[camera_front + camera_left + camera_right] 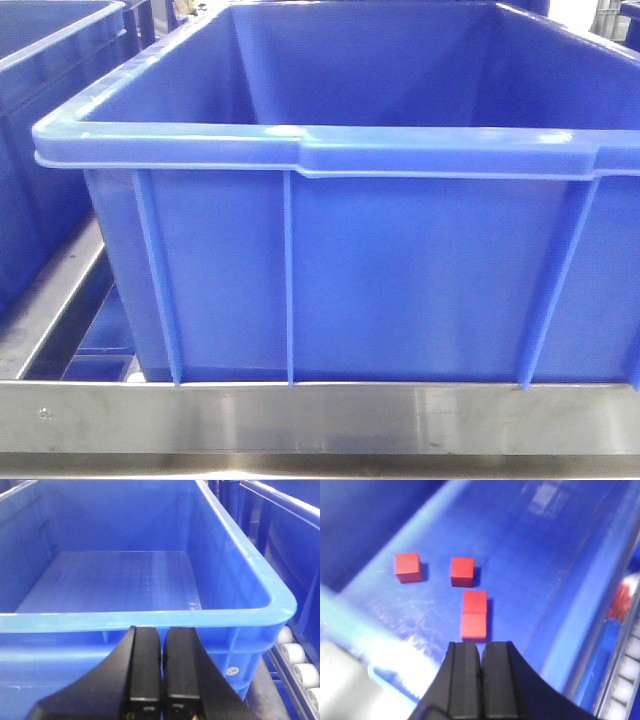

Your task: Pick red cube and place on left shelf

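Four red cubes lie on the floor of a blue bin (560, 555) in the right wrist view: one at the left (407, 567), one in the middle (462, 571), two in a row nearest (474, 614), just beyond my right gripper (481, 649). That gripper is shut and empty, above the bin. My left gripper (162, 632) is shut and empty, just outside the near rim of another blue bin (150, 617), whose floor is bare. No cube and no gripper shows in the front view.
The front view is filled by a large blue bin (340, 150) on a steel rail (320, 415), with another blue bin (40, 60) at the left. White conveyor rollers (297, 662) run along the right of the left wrist view.
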`<state>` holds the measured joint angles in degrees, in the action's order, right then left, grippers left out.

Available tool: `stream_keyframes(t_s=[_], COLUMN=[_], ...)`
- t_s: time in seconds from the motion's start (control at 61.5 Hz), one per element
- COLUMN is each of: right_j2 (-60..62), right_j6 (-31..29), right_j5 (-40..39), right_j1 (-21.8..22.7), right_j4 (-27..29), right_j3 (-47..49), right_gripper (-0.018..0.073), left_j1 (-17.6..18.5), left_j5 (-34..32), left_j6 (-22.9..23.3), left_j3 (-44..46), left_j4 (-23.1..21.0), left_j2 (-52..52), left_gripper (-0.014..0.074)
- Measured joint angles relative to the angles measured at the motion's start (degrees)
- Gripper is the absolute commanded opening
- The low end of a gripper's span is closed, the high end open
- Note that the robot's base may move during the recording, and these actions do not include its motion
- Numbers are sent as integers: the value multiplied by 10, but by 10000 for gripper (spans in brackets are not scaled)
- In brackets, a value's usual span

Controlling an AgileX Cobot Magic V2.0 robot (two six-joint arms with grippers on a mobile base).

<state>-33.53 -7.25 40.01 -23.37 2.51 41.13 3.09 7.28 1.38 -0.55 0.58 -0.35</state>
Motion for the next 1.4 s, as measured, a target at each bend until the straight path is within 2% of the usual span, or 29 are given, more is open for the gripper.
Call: stream_keyframes(t_s=[0.163, 0.374, 1.106, 1.268, 1.398], right_j2=[98, 179, 187, 187, 189], right_j6=[0, 0, 0, 0, 3], right_j5=[-11, -13, -21, -113, -241], right_j1=[0, 0, 0, 16, 79], right_j4=[4, 5, 5, 6, 17], right_j3=[-58, -89, -90, -136, -203], right_gripper=[79, 79, 79, 79, 79], left_j1=[0, 0, 0, 0, 0], left_j5=[0, 0, 0, 0, 0], left_j6=[0, 0, 0, 0, 0], left_j3=[0, 0, 0, 0, 0], left_j4=[0, 0, 0, 0, 0], left_j2=[0, 0, 0, 0, 0], left_gripper=[101, 101, 101, 101, 101])
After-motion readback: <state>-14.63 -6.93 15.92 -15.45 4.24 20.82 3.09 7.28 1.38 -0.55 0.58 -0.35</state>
